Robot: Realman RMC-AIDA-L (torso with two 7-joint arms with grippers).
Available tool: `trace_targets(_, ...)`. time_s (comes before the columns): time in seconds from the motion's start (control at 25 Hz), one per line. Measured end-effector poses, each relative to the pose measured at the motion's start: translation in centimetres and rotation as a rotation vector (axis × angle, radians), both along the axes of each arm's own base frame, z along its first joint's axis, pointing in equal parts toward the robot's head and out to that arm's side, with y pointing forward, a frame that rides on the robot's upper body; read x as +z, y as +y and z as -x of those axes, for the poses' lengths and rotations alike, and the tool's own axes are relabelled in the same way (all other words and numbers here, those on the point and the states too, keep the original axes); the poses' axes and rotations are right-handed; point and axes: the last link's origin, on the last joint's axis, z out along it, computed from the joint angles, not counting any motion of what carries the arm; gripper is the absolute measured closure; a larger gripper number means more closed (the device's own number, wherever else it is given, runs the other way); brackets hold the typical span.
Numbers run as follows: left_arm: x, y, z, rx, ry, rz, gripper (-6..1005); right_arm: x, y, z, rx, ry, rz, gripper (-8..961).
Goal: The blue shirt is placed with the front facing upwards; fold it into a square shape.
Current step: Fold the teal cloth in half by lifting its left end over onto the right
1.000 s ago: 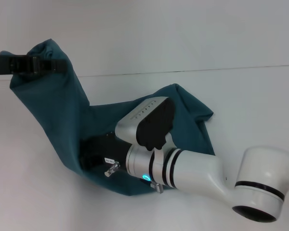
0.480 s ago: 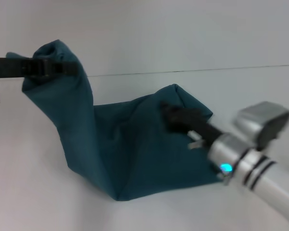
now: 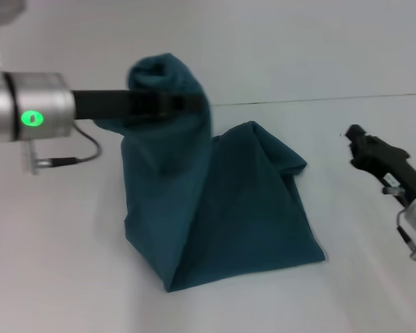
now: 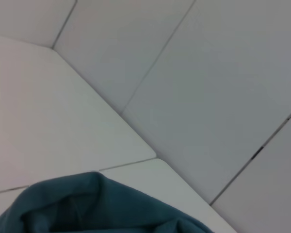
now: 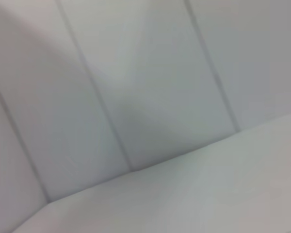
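The blue shirt lies partly folded on the white table, plain teal side showing and no print in sight. One part of it is lifted into a tall fold, bunched at the top. My left gripper reaches in from the left, shut on that bunched cloth above the table. In the left wrist view, a hump of the blue shirt shows close to the camera. My right gripper hangs to the right of the shirt, apart from it and holding nothing. The right wrist view shows only table and wall.
The white table runs all around the shirt and meets a pale wall behind it. A cable loops under my left wrist.
My left gripper has carried the lifted part of the shirt rightward, over the flat part. My right arm has pulled off the shirt and back to the right.
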Motion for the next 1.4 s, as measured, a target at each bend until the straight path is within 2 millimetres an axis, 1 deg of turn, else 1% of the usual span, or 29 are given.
trace_targets(0.16, -3.6, 0.2, -1.4, -0.031, 0.034, 0.027, 861, 0.9, -0.3, -1.1, -0.028, -0.001, -0.011, 921)
trace_targets(0.32, -7.4, 0.9, -2.4, -0.036, 0.07, 0.034, 855, 1.2, -0.4, -1.6, -0.042, -0.005, -0.014, 920)
trace_targets(0.36, -7.4, 0.9, -2.4, -0.036, 0.07, 0.034, 853, 1.3, -0.4, -1.7, -0.043, -0.007, -0.014, 920)
trace_targets(0.4, -8.2, 1.2, -2.6, -0.037, 0.081, 0.035, 852, 1.3, -0.4, -1.7, -0.042, -0.008, -0.013, 920)
trace_targets(0.44, -8.2, 1.2, -2.6, -0.037, 0.081, 0.035, 851, 1.2, -0.4, -1.7, -0.042, -0.01, -0.01, 920)
trace_targets(0.48, -9.9, 1.7, -3.1, -0.046, 0.105, 0.036, 849, 1.2, -0.5, -1.7, -0.042, -0.012, -0.007, 920)
trace_targets(0.52, -11.2, 2.0, -3.4, -0.055, 0.121, 0.034, 848, 1.1, -0.5, -1.7, -0.041, -0.013, -0.004, 920)
trace_targets(0.68, -12.8, 2.5, -3.8, -0.076, 0.147, 0.008, 842, 0.6, -0.6, -1.5, -0.031, -0.02, 0.018, 919)
trace_targets(0.8, -13.3, 2.6, -4.1, -0.098, 0.147, -0.02, 838, 0.5, -0.7, -1.4, -0.026, -0.024, 0.024, 919)
trace_targets(0.96, -13.2, 2.4, -4.7, -0.128, 0.12, -0.025, 832, 0.8, -0.9, -1.9, -0.04, -0.012, 0.02, 919)
trace_targets(1.08, -12.8, 1.9, -4.7, -0.157, 0.109, -0.035, 699, 1.5, -1.3, -2.2, -0.024, -0.02, 0.001, 918)
trace_targets(1.16, -12.2, 1.2, -4.5, -0.188, 0.105, -0.061, 611, 2.1, -1.7, -1.9, 0.036, -0.049, 0.0, 918)
trace_targets(1.32, -10.8, -0.7, -3.3, -0.237, 0.091, -0.147, 475, 3.5, -2.3, -1.1, 0.193, -0.131, 0.038, 918)
trace_targets(1.4, -10.5, -1.6, -2.6, -0.257, 0.084, -0.18, 407, 4.4, -2.0, -0.7, 0.241, -0.162, 0.075, 917)
